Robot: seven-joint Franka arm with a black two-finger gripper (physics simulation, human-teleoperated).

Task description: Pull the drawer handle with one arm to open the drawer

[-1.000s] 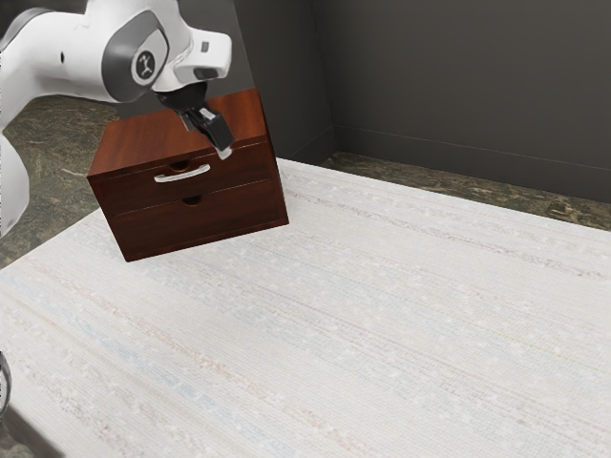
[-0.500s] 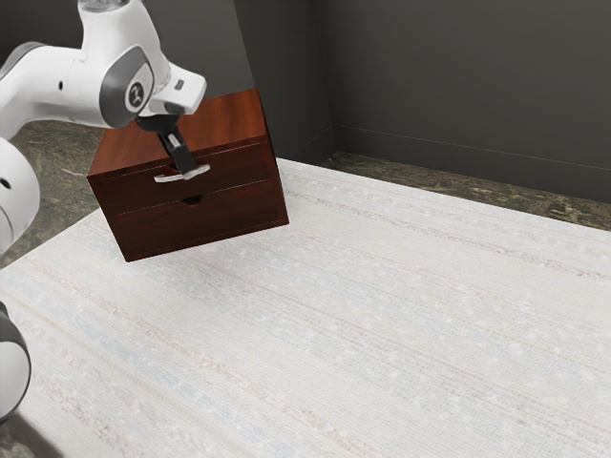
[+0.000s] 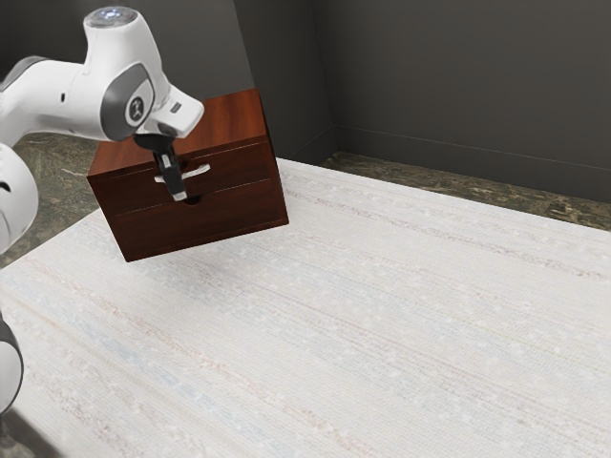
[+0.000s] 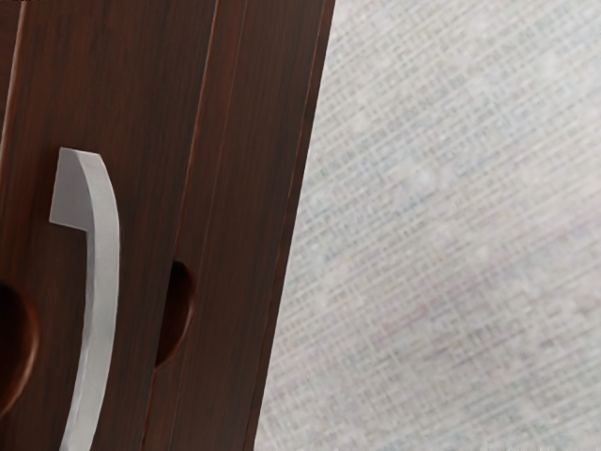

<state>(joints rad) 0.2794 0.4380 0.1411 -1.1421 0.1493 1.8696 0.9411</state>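
Note:
A dark red wooden cabinet [image 3: 224,205] with two drawers stands at the back of the table, toward the exterior view's left. The upper drawer front [image 3: 239,162] carries a curved white handle [image 3: 198,171] and sits flush with the cabinet. My black gripper [image 3: 177,191] hangs straight down in front of that handle, crossing its middle, tip near the seam between the two drawers. In the wrist view the handle [image 4: 99,282] runs close by, against the dark wood. Beside it is the lower drawer's finger recess [image 4: 177,324].
The pale woven tabletop [image 3: 382,315] stretches wide in front of the cabinet and toward the exterior view's right. Dark walls [image 3: 458,67] rise behind, and a mottled floor [image 3: 57,143] shows past the table's far edge. The tabletop [image 4: 441,235] also lies beside the cabinet front.
My hand has swung from the cabinet's upper front edge toward the exterior view's left and down, ending upright in front of the handle. The drawer front has not moved.

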